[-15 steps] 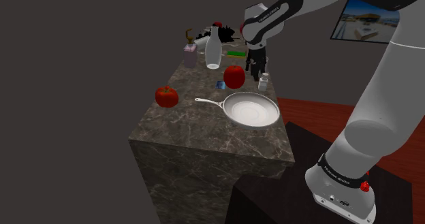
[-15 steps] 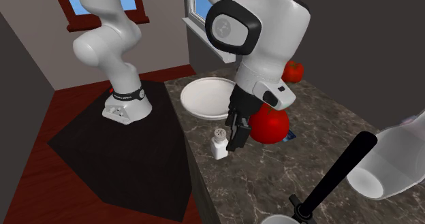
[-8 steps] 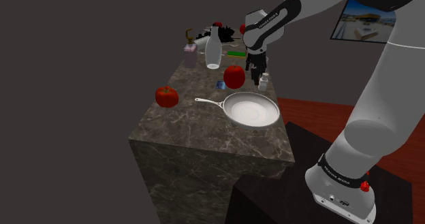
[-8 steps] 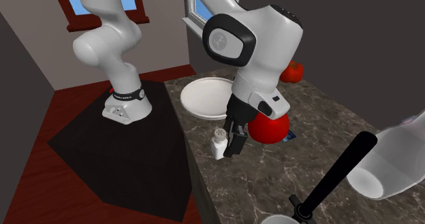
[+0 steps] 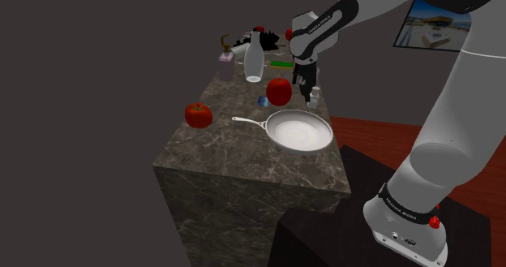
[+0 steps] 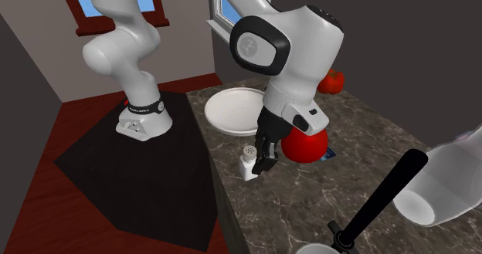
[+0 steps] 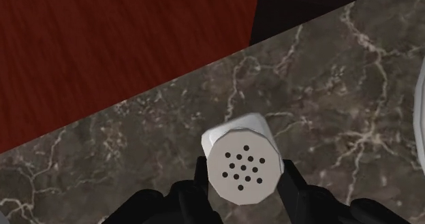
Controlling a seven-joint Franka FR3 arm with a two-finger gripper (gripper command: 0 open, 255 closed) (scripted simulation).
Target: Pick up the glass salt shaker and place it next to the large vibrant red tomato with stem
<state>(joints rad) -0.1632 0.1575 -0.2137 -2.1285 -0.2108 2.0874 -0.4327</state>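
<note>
The salt shaker [image 7: 243, 165], white-bodied with a holed top, stands upright on the dark marble counter [image 5: 235, 156] near its edge, beyond the pan. My black gripper [image 7: 243, 183] comes down over it and its fingers [image 7: 202, 178] press both sides of the cap. The same grip shows in the shoulder view, gripper [image 5: 307, 93] on shaker [image 5: 314, 96], and in the second exterior view, gripper [image 6: 260, 163] on shaker [image 6: 246, 163]. A big round red tomato [image 5: 279, 91] sits just beside the hand. A second red tomato [image 5: 198, 114] with a stem lies farther along the counter.
A white-lined frying pan [image 5: 300, 131] with a long handle lies close to the shaker. A small blue item [image 5: 262, 101] sits by the big tomato. A white bottle [image 5: 254, 58], a pink jar [image 5: 226, 64] and clutter crowd the counter's far end. Red wood floor [image 7: 122, 45] lies below the counter edge.
The hand came down around the shaker, and its fingers, spread apart before, have closed onto the shaker's cap. The shaker has not left the counter.
</note>
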